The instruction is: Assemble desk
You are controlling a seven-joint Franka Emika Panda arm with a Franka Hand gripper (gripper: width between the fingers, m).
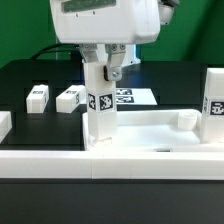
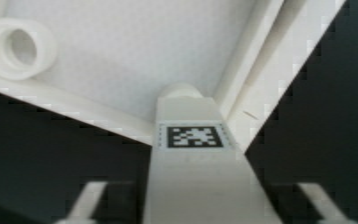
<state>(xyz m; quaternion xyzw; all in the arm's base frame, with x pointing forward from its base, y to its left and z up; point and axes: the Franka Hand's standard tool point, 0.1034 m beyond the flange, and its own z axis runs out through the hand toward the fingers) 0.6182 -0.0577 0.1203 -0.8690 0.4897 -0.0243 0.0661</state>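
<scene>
1. Nearest in ext. view: a long low white rail (image 1: 60,168) runs across the front. The slab (image 1: 150,128) lies flat just behind it on the black table (image 1: 25,75). The slab is white and tray-like. A raised corner socket (image 1: 185,118) sits toward the ext. view's right.

2. On the slab: the held leg (image 1: 100,125), white, square-section, upright. Its lower end is down at the slab's floor near the front edge, left of centre in ext. view. A tag (image 1: 101,100) faces the camera approx. mid-height. Whether the lower end sits in a socket: cannot tell.

3. My end effector (image 1: 104,75) reaches down from above & is clamped on the held leg's upper part, one finger per side. In the wrist view the fingers (image 2: 91,203) flank the leg, and its tagged face runs away from the camera toward the slab's floor. A round socket (image 2: 16,48) w/ a centre hole lies apart from the leg's end. A raised rim (image 2: 274,60) runs alongside the leg.

4. Second leg (image 1: 213,100): upright, tagged, at the slab's end on the ext. view's right, well apart from the held leg.

5. Farther back, ext. view's left: loose leg A (image 1: 38,97) & loose leg B (image 1: 70,98) lie on the table off the slab, near each other, not touching.

6. Farthest: the marker board (image 1: 132,97), flat on the table behind the held leg, partly hidden by it.
</scene>
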